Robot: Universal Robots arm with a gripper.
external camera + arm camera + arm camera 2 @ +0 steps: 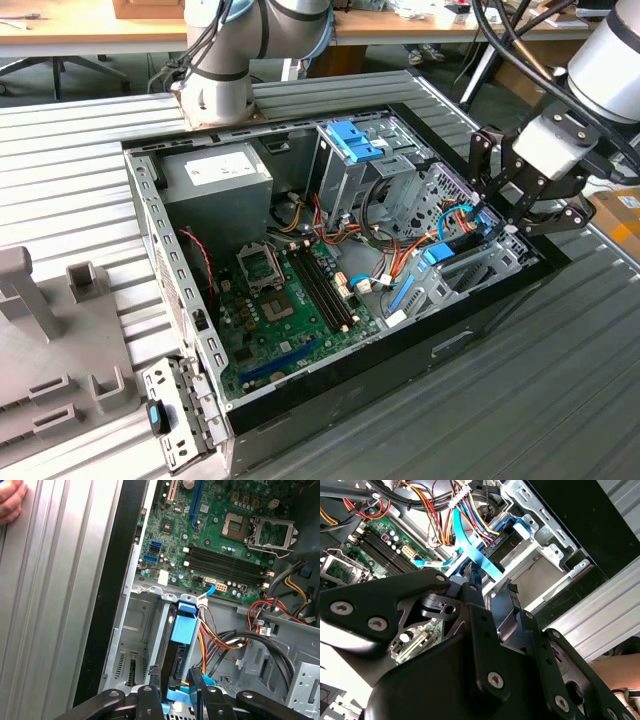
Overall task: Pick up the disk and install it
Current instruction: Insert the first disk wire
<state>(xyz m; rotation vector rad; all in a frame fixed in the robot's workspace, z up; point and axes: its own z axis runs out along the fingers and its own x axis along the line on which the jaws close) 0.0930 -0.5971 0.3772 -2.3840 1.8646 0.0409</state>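
Note:
The disk (452,238) stands on edge in the drive bay (470,270) at the exterior view's right end of the open computer case. It looks dark, with a blue rail (183,627) along its edge. My gripper (478,215) hangs over that bay, its two black fingers flanking the disk's upper edge and closed against it. In both wrist views the fingers (152,672) sit either side of the dark disk body (176,662). A light blue flat cable (480,560) crosses just past the fingertips (512,587), and the disk (502,542) lies beyond it in the metal bay.
The motherboard (290,300) fills the case floor, with a grey power-supply box (220,175) and a metal cage with a blue latch (352,140) behind. Bundled wires (225,640) crowd the bay. A person's hand (10,500) rests on the ribbed table. Grey fixtures (40,330) stand at the exterior view's left.

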